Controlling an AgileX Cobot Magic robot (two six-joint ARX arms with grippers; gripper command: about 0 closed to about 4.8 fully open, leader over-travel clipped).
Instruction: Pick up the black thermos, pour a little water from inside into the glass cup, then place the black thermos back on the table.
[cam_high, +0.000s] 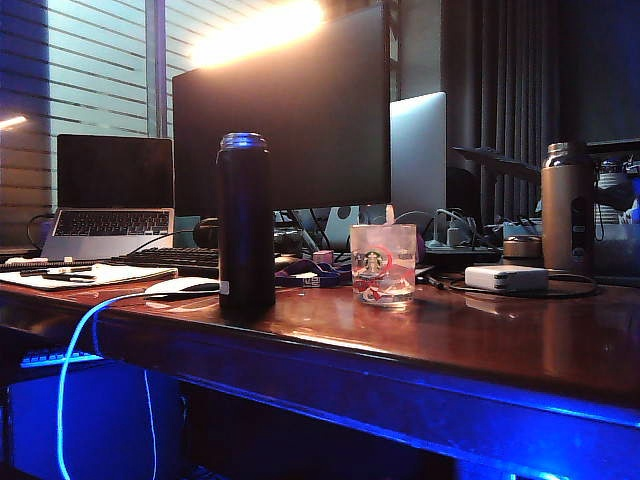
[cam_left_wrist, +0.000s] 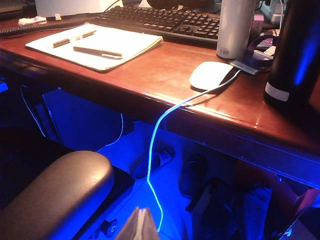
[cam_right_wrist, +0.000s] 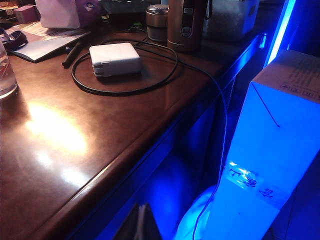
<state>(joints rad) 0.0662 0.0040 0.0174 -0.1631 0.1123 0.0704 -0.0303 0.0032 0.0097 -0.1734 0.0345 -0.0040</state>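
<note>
Black thermos stands beside glass cup; both hands clenched, empty.

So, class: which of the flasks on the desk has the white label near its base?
The black thermos, left of the glass cup; the bronze flask has none.

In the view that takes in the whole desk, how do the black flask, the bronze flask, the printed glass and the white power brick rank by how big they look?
1. black thermos, tallest, but also nearest the camera.
2. bronze flask, farther back, so its true size against the thermos is unsure.
3. glass cup.
4. white power brick, low and flat.
</note>
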